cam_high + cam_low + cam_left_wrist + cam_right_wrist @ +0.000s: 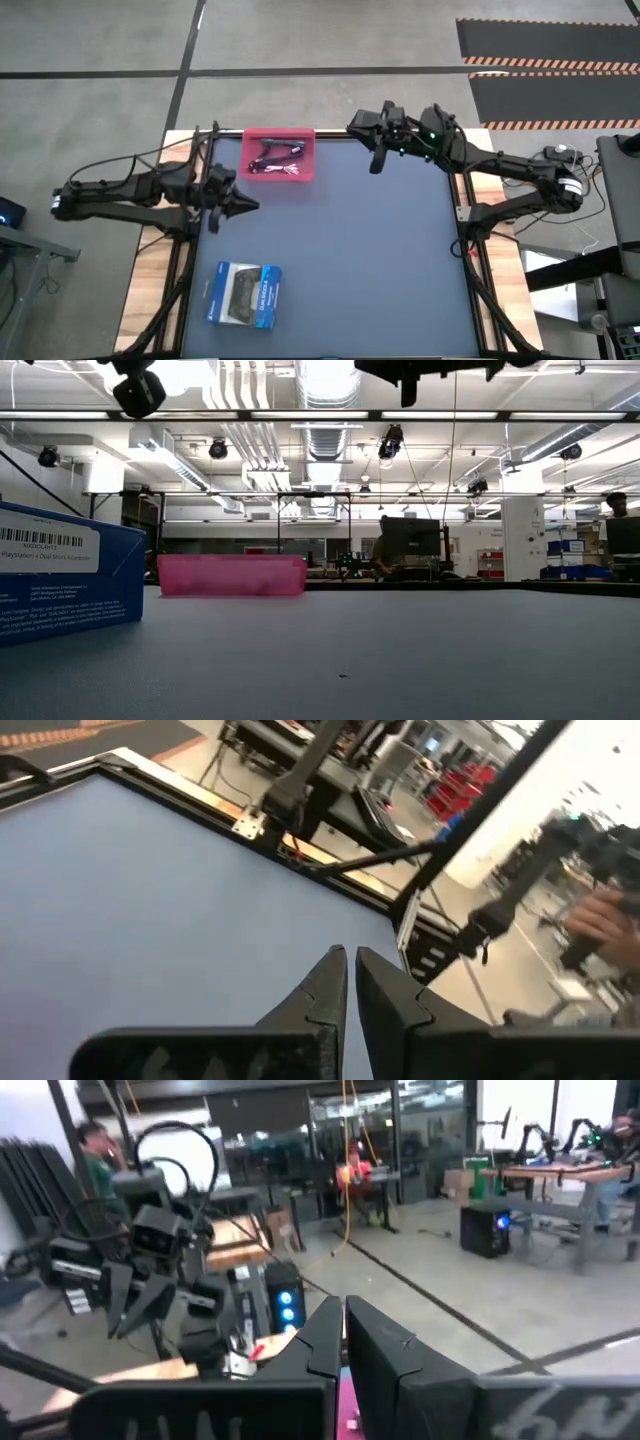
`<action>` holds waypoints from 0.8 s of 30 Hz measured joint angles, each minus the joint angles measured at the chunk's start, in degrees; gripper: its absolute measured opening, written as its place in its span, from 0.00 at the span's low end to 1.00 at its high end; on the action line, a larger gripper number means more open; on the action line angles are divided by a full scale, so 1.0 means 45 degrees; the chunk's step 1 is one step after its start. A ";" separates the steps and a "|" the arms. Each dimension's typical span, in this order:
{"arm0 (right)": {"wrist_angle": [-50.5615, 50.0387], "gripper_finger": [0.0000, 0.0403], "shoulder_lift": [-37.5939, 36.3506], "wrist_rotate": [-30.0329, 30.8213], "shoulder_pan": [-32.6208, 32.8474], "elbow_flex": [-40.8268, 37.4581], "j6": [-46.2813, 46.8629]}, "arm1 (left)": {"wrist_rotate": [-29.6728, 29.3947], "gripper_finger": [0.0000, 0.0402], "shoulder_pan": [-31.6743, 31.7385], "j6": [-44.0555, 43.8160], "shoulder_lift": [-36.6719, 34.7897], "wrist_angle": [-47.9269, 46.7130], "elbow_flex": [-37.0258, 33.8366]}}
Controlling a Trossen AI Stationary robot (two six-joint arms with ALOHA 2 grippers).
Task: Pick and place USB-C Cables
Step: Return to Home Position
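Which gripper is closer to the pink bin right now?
Left. In the high view the left gripper sits just past the pink bin's lower left corner; the right gripper is farther off, beyond the bin's right side.

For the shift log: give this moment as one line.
cables: in pink bin | left hand: shut, empty, over table | right hand: shut, empty, raised near bin

Flat rectangular table [360,260] with a blue-grey top and pale wooden side strips. A pink translucent plastic bin [308,172] sits at the far edge, left of centre. A blue-and-white cardboard game-controller box [244,294] lies at the near left.
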 joint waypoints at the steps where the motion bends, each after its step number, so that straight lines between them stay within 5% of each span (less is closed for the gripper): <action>1: 0.0486 0.02 -0.0113 -0.0007 0.0000 -0.0406 0.0147 | -0.0005 0.02 -0.0144 0.0147 -0.0090 0.0006 -0.0069; 13: 0.3468 0.02 -0.2213 -0.0025 0.0000 -0.4866 0.0279 | -0.0001 0.00 -0.0939 0.4659 -0.2147 -0.0071 -0.1567; 24: 0.3494 0.02 -0.4553 -0.0127 -0.0005 -0.6834 -0.0090 | 0.0000 0.00 -0.0939 0.4677 -0.4993 -0.0048 -0.3852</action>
